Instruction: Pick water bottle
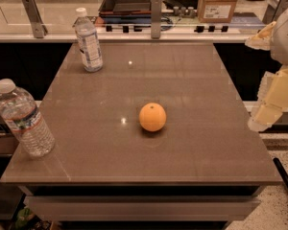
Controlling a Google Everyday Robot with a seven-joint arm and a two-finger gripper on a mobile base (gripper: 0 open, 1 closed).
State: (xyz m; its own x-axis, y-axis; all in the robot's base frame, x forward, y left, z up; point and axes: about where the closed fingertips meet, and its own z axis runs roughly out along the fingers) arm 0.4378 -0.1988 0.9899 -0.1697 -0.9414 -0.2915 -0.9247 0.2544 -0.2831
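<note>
Brown and smooth, the bench point(197, 143) filled most of the single camera view, with small glints of light on its top. The water bottle point(23, 120) stood at the front left corner, close to the left edge and leaning slightly. It was clear, ribbed plastic with a white cap. A narrow red, white and blue label band ran around its middle, and the print on that band could not be read.

A slimmer bottle point(89, 41) stood upright near the far left corner, well apart from the first. Its large pale blue-white label carried small text that was too fine to make out. An orange point(152, 117) sat alone near the middle of the bench, touching nothing else.

The cream-coloured end effector point(266, 110) hung off the right side of the bench, beyond its edge and well apart from the water bottle. It was spread wide open, and it carried nothing visible.

Behind the bench, a cardboard box point(218, 4) bore a white sticker with illegible markings, and a dark tray point(127, 3) lay beside it.
</note>
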